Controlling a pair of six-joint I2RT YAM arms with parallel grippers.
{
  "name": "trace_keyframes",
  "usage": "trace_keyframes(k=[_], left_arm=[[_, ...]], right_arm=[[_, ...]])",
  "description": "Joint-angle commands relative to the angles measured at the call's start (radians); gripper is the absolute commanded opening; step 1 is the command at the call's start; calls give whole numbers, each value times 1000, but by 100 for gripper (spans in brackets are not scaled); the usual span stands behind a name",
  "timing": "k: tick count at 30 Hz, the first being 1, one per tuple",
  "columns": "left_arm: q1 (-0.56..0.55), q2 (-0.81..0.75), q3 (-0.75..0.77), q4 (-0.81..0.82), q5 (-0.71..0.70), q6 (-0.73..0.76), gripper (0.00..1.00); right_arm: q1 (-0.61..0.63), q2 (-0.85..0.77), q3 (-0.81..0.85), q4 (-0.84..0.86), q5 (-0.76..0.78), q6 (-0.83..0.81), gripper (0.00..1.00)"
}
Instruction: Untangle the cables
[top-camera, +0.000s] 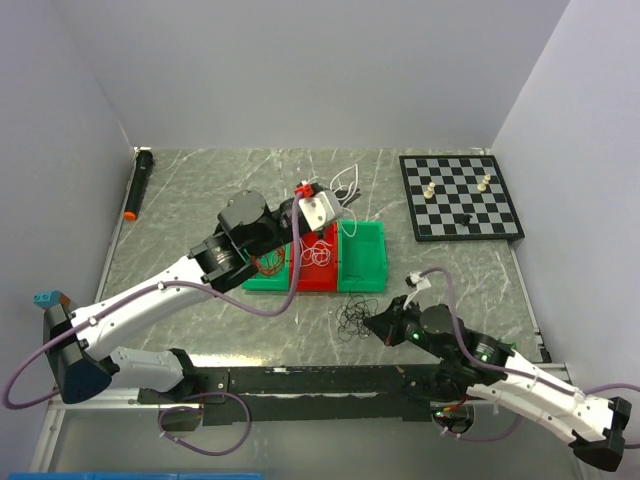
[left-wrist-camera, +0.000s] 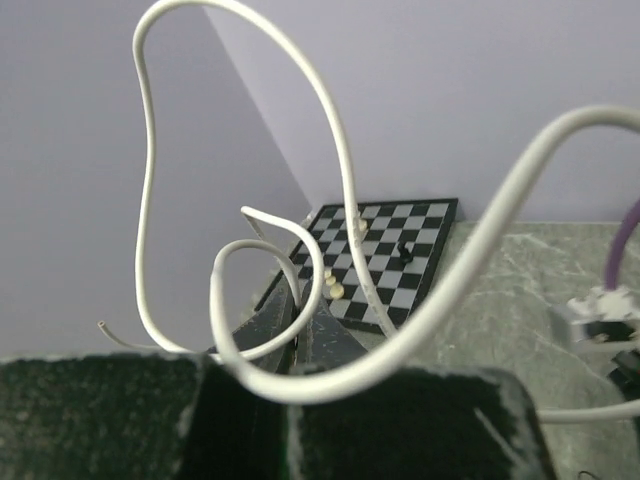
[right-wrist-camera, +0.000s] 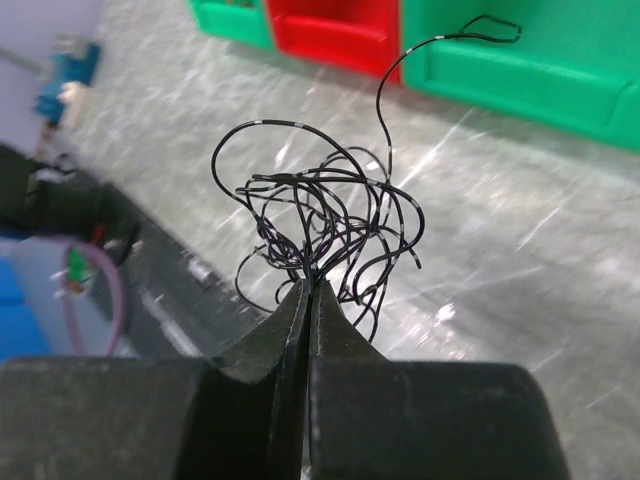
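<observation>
The right gripper (right-wrist-camera: 308, 287) is clenched on the black tangle of thin, hair-like wires (right-wrist-camera: 320, 215). It pinches only a few strands at the tangle's near edge, and the rest fans out just beyond the fingertips, low over the grey marbled table (right-wrist-camera: 520, 230). The left gripper (left-wrist-camera: 300, 335) is also clamped, grasping stiff white wires (left-wrist-camera: 150, 200) that loop up and away from its tips.

Because so few strands are in the pinch, a slow, straight lift looks best. It would show whether the whole clump follows, whereas a quick tug could slip the strands out or tighten the knots. One long black strand arcs ahead toward the trays and could snag on a rim during the carry.

Three shallow plastic trays sit side by side ahead of the right gripper and beneath the left one.
- The left green tray (top-camera: 262, 284) holds red-brown wires (top-camera: 268, 265).
- The red middle tray (top-camera: 315, 287) holds loose white loops (top-camera: 320, 250), directly under the left gripper.
- The right green tray (top-camera: 365, 250) shows nothing inside from above, so it is probably where the black bundle belongs.
</observation>
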Motion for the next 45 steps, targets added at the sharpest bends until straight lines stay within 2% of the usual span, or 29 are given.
trace_keyframes(k=[1,3,6,11,17,24,27,33,36,41,45], left_arm=[[50,26,-52,9,-12,-90,1],[76,48,-85,-2,20,-109,1],[122,101,-127,-1,47,-145,1],[178,209,-135,-33,135,-139,1],[202,255,-158,-13,193,-179,4],[205,238,-225,-13,238,-213,14],[205,220,-277,-13,229,-207,17],[205,200,-404,100,163,-218,31],[207,201,-403,124,126,-227,30],[210,206,-395,200,-6,-238,22],[211,201,-395,199,-17,-228,19]], right_arm=[[21,-112,2,-120,-62,55,0],[21,-135,33,-166,-47,64,0],[22,-140,126,-279,74,101,0],[21,-226,249,-145,91,0,0],[21,-142,430,-114,62,-131,0],[21,-124,433,-126,38,-125,0],[21,-135,415,-120,27,-110,0],[21,-126,401,-108,-4,-102,0],[21,-114,396,-104,-13,-97,0],[21,-109,390,-103,-18,-96,0],[21,-111,387,-109,-16,-100,0]])
